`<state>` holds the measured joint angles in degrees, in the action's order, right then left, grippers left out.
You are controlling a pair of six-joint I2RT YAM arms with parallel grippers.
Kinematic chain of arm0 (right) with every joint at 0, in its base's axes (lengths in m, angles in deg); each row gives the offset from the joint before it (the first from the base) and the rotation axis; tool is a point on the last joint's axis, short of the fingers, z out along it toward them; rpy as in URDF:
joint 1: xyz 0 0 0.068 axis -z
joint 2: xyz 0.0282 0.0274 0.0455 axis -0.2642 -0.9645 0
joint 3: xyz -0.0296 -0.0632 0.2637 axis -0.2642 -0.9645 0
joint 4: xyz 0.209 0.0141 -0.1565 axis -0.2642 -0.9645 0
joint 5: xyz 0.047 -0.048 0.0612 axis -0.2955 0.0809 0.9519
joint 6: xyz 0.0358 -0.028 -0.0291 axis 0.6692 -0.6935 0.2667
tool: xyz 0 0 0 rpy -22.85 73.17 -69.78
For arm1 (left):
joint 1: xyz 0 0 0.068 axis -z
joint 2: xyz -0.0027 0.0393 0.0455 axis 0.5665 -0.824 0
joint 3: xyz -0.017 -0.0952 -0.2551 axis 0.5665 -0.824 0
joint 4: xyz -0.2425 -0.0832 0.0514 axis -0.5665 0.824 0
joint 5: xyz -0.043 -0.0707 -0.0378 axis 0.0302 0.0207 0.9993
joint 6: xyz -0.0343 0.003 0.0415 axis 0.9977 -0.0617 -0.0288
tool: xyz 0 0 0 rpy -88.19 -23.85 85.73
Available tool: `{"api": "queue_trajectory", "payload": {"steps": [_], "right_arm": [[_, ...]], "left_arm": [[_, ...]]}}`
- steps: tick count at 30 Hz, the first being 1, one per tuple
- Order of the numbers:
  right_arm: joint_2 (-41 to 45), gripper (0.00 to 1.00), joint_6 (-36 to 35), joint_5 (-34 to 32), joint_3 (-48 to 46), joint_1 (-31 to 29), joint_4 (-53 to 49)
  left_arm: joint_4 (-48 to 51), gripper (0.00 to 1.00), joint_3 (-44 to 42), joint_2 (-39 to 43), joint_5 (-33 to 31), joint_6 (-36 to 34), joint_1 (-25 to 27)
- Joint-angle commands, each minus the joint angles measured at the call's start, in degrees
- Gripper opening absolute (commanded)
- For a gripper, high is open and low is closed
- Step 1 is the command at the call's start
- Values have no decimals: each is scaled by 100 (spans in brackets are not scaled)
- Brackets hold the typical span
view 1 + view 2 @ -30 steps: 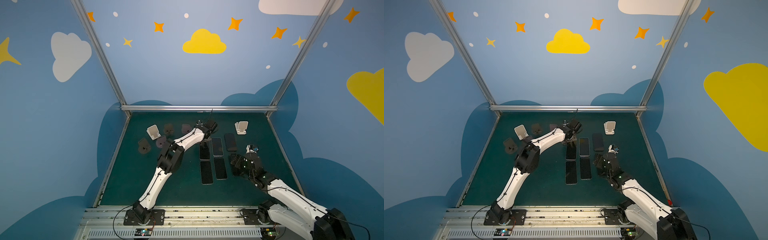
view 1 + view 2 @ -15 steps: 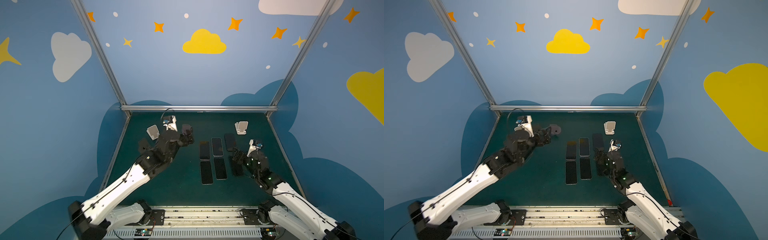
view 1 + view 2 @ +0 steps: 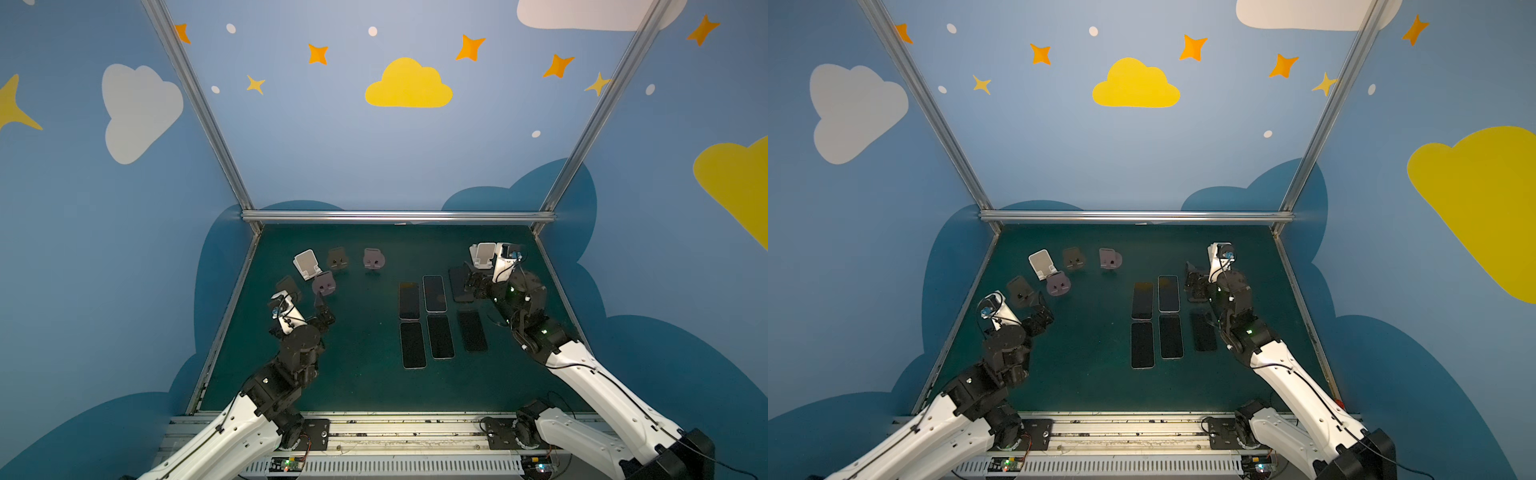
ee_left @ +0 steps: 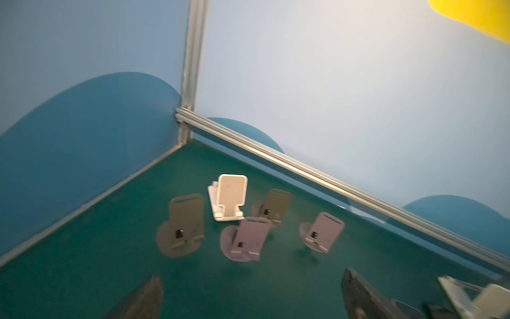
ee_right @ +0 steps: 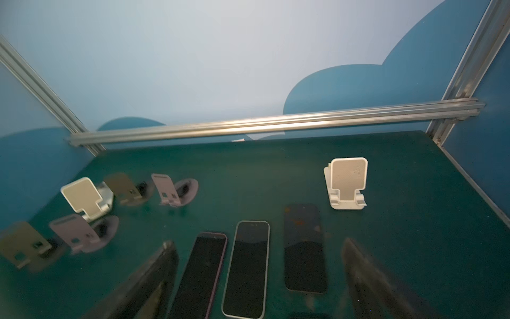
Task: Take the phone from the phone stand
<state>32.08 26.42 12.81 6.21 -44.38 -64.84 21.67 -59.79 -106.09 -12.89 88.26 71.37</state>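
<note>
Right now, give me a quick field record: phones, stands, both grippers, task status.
phones: six, flat on the green mat, two rows
left white stand: empty
right white stand: empty
cat-faced stands: four, empty, grouped around the left white stand
left gripper: open, empty, facing the left stand group
right gripper: open, empty, above the far row of phones
task status: no phone on any stand

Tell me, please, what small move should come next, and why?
Probably draw both arms back: all the stands look empty, the phones lie flat on the mat, and the left gripper and right gripper are open, holding nothing.
</note>
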Motion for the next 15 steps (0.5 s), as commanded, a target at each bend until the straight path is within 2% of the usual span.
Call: {"api": "queue_trajectory", "payload": {"steps": [1, 3, 6, 10, 11, 13, 15], "right_arm": [[122, 93, -1119, 216, -452, 14, 809], [244, 93, -1630, 380, -667, 23, 874], [424, 93, -2542, 480, -950, 90, 773], [513, 93, -2749, 496, -1250, 142, 1088], [499, 93, -2785, 514, -1271, 146, 1077], [441, 93, -3441, 557, -1190, 146, 731], [316, 93, -3621, 558, -1124, 153, 539]], "left_arm": [[-1850, 100, -685, -41, 713, -921, -797], [-1921, 100, -765, -164, 1681, -1501, -1343], [-2024, 100, -771, -624, 1622, -1564, -1814], [-2756, 100, -882, -1552, 1887, -1771, -2185], [-3102, 100, -958, -1899, 1972, -1795, -2308], [-3772, 100, -1083, -2600, 2161, -1583, -2635], [-4565, 100, -1110, -3349, 2304, -1308, -2921]]}}
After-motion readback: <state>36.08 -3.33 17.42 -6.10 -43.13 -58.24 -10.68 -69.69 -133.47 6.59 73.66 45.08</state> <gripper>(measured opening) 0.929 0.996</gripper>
